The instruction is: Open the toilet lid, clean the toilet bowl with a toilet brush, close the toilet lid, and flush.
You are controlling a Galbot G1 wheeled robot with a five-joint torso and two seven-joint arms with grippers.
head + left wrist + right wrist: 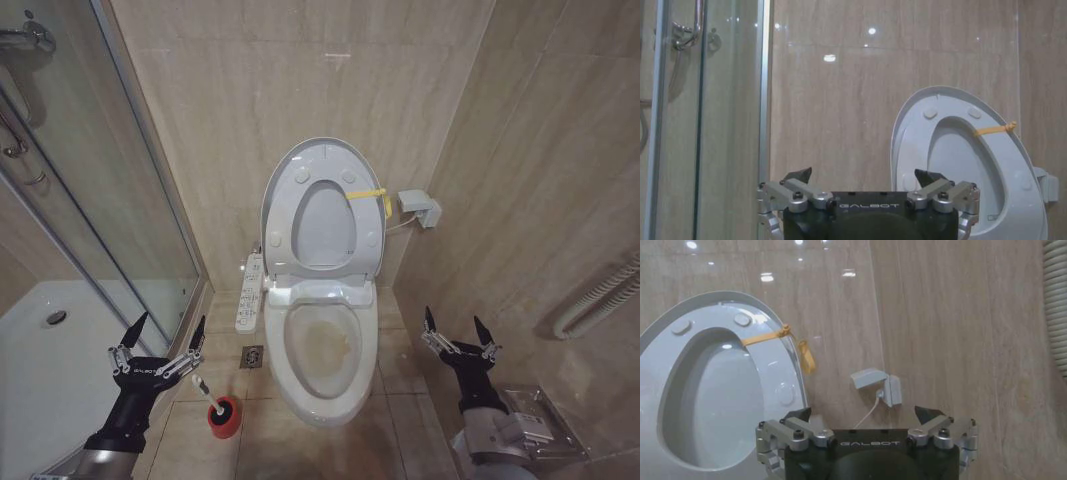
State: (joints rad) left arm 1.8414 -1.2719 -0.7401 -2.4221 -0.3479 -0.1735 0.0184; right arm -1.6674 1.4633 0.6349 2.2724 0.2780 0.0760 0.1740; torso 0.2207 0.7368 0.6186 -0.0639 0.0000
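The toilet lid (322, 225) stands upright against the back wall, with the seat ring raised against it and a yellow tie (368, 195) around them. Below, the toilet bowl (322, 345) is uncovered and stained yellowish-brown inside. The toilet brush (205, 390) stands in its red holder (225, 418) on the floor to the left of the bowl. My left gripper (168, 325) hangs open just above and left of the brush. My right gripper (453, 322) is open to the right of the bowl. The lid (953, 150) (713, 390) also appears beyond each open gripper (863, 175) (863, 414).
A glass shower door (120, 200) and white shower tray (40, 350) are on the left. A white control panel (248, 292) and floor drain (252, 357) lie beside the toilet. A wall socket (420, 208), corrugated hose (600, 295) and metal rack (540, 420) are on the right.
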